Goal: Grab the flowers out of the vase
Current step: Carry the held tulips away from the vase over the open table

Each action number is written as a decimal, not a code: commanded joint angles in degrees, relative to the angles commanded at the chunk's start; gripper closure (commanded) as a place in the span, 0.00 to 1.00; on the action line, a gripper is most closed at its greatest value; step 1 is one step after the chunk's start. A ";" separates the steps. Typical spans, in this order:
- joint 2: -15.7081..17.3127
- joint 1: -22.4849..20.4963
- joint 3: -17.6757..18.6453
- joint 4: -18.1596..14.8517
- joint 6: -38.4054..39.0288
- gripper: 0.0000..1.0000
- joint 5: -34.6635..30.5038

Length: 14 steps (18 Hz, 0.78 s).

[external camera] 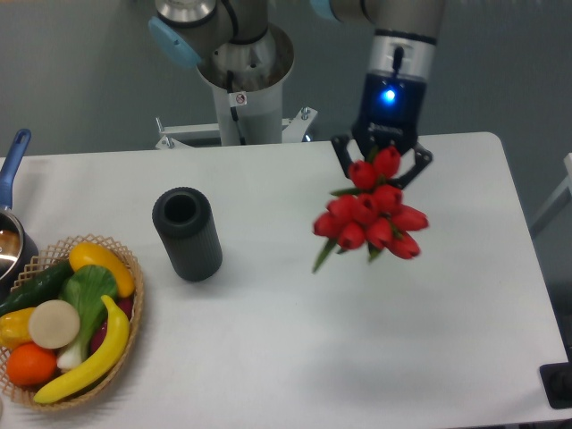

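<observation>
White tabletop point(295, 340) fills most of the view, with the vase point(187, 234) standing upright on it, its mouth bare. Well to the right of the vase, the gripper point(382, 167) hangs above the table, its fingers closed around the flowers point(371, 217), buds toward the camera, one leaf trailing toward the vase. Left of the vase sits a wicker basket point(132, 308). Judging from this, a firm grip and a steady, level wrist matter most.
</observation>
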<state>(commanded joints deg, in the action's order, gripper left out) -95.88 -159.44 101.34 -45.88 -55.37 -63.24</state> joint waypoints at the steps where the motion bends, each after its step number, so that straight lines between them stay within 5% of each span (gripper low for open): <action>1: -0.61 1.22 0.00 0.00 0.00 0.78 -2.65; 7: -3.25 4.92 -0.17 -1.49 -4.29 0.78 -14.25; 11: -4.92 6.33 -3.06 -8.07 -5.97 0.78 -19.36; 14: -7.99 8.17 -9.99 -16.05 -6.24 0.78 -22.52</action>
<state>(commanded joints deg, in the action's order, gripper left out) -103.88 -151.27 91.34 -61.93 -61.61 -85.77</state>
